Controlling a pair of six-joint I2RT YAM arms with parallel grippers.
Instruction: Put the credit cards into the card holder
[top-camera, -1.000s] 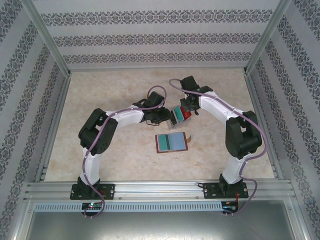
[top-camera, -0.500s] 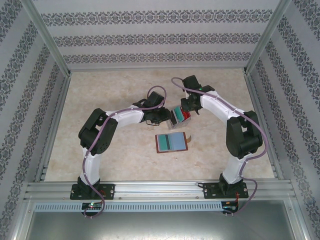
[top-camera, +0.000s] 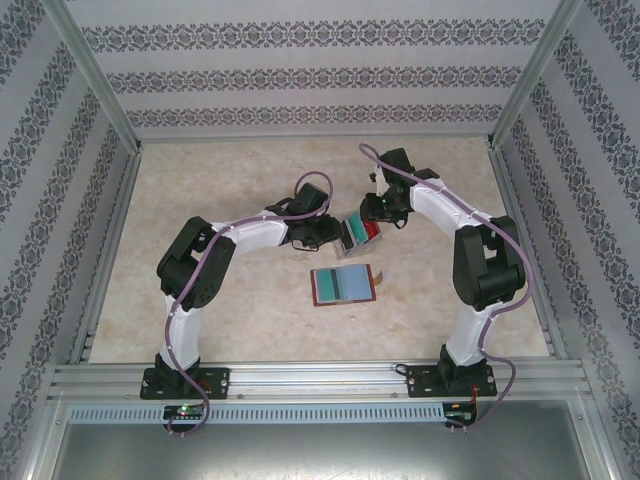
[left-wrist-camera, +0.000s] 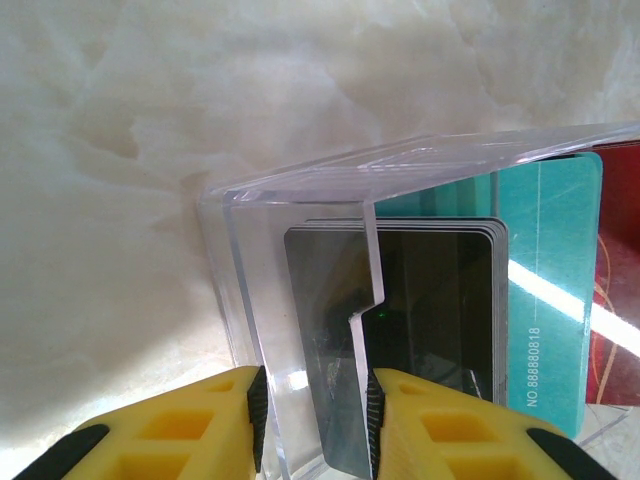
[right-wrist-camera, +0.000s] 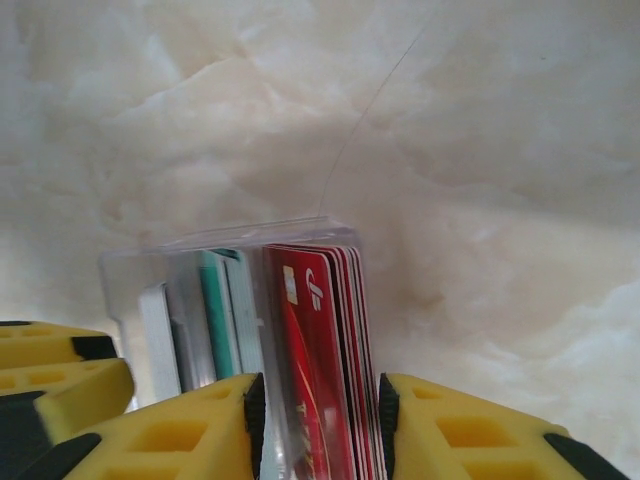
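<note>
Held the clear plastic tray with the left gripper, yellow fingers pressed to both faces of its notched end wall. Saw, past that wall, dark grey plastic cards stacked on edge, rounded corners tucked just under the tray's rim. Saw beside them a taller teal card with white numbering, and a strip of red at the far right.

Straddled the red plastic cards with the right gripper at the tray's opposite end, one yellow pad close on each side and hardly any gap left. Could not tell whether pinching the bundle or merely flanking it. Noted the red cards' upper edges lying just inside the thin clear rim, with pale marbled surface beyond.

From above, found the tray near the middle of the marbled beige table, with the left gripper on its left and the right gripper on its far right. Found the reddish-brown leather card holder lying open and flat just nearer than the tray, apart from it. Noted a teal rectangle across its inside and the snap tab poking out on the right. Had bare tabletop on every side of the holder. Kept well apart from the aluminium frame rails and the patterned walls.
</note>
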